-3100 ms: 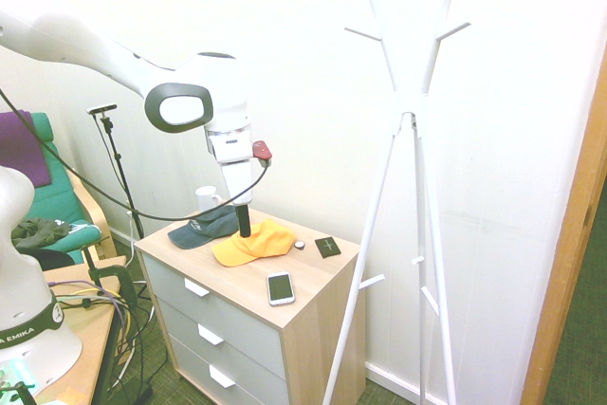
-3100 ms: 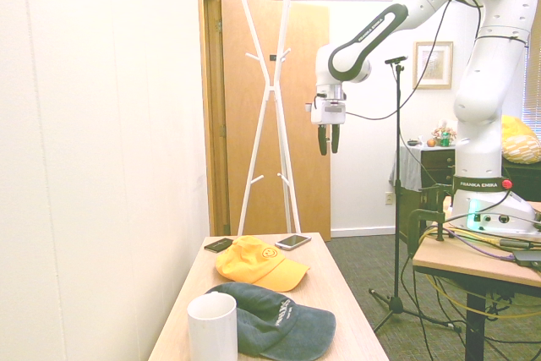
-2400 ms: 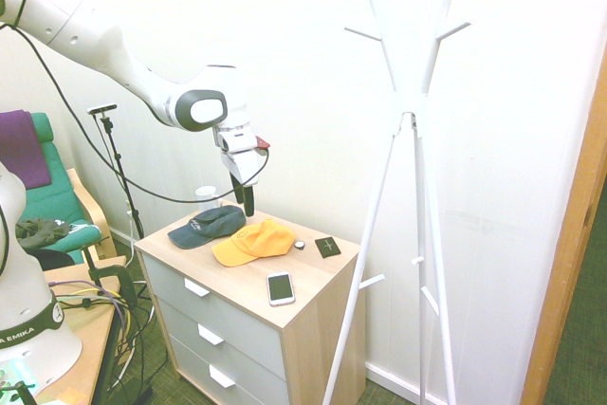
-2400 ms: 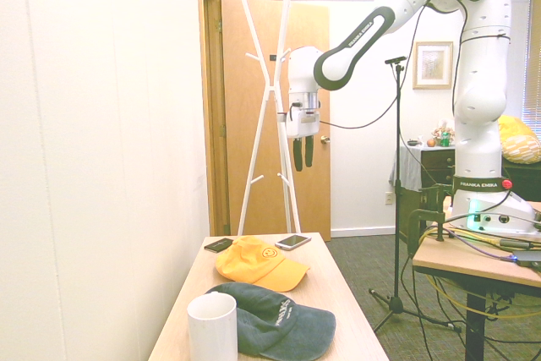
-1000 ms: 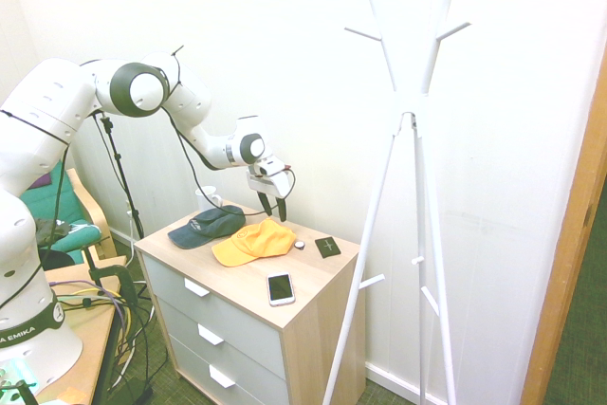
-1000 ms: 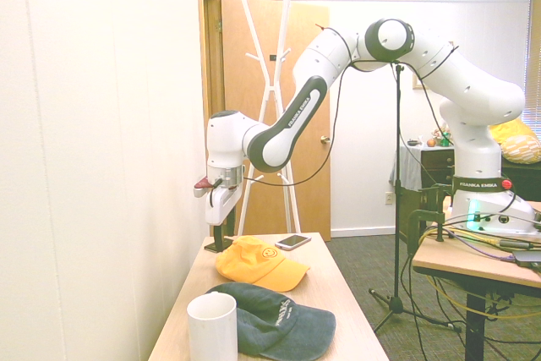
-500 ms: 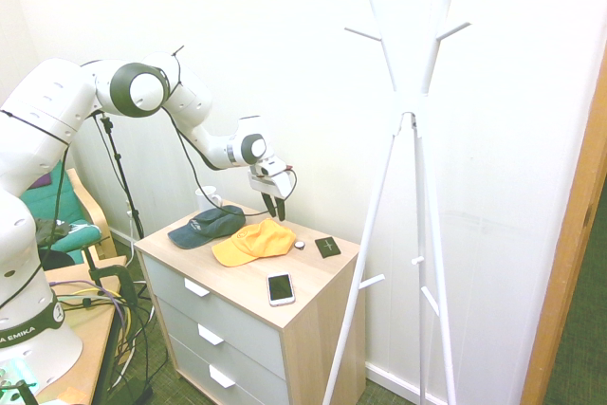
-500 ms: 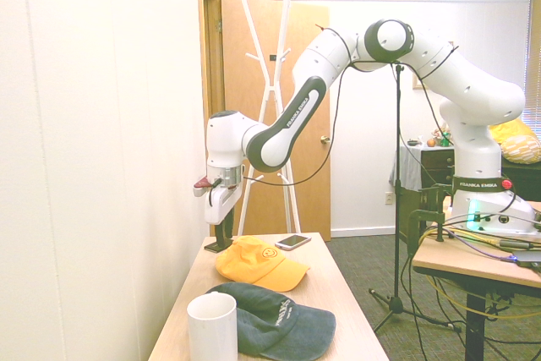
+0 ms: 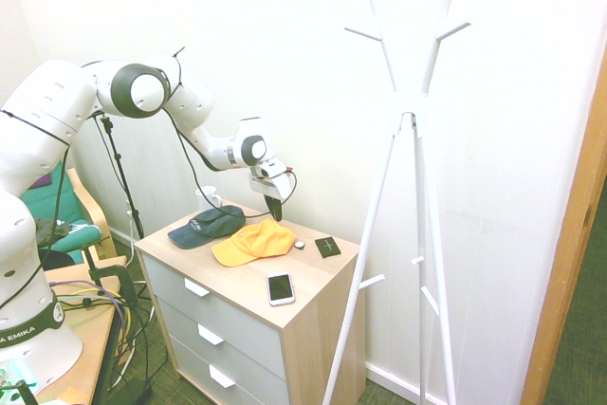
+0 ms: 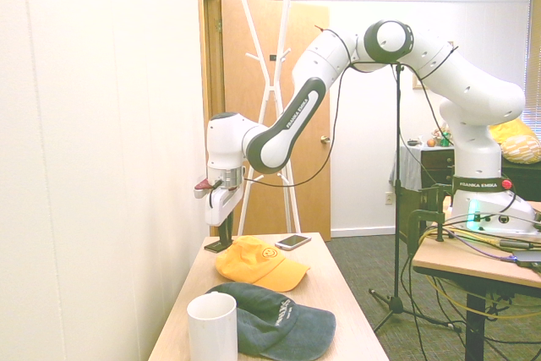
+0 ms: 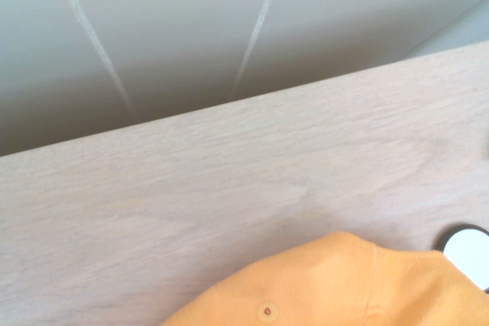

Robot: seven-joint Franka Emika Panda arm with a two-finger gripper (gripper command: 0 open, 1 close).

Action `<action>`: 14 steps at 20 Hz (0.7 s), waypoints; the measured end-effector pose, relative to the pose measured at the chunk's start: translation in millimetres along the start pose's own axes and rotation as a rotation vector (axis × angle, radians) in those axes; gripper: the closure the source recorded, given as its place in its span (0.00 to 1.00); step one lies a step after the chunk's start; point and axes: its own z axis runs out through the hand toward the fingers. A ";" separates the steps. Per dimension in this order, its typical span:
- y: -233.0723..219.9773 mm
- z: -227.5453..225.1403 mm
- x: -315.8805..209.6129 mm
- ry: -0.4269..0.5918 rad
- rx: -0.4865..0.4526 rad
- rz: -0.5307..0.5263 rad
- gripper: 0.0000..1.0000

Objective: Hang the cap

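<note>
The pincer [image 9: 275, 214] points down at the wall-side edge of the tabletop [image 9: 308, 277], its dark fingers drawn near together at the back of the cap [image 9: 254, 241]; whether they pinch the fabric cannot be told. The cap is soft yellow-orange cloth with a curved brim and a small smiley on its crown, lying mid-tabletop beside a dark navy cap [image 9: 209, 226]. A second ago the fingers stood wide apart; the arm has kept its place since.

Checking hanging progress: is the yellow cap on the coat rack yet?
No, the yellow cap lies on the dresser top beside the dark cap, away from the coat rack.
</note>
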 end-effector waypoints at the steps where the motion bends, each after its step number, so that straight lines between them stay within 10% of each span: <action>1: 0.4 0.6 0.3 0.000 -0.001 0.001 1.00; 5: -0.2 0.5 -0.9 -0.002 0.000 0.002 1.00; 6: -0.8 0.3 -1.8 -0.002 0.000 0.004 0.00; 14: -9.2 -14.5 -8.3 0.031 0.010 0.028 0.00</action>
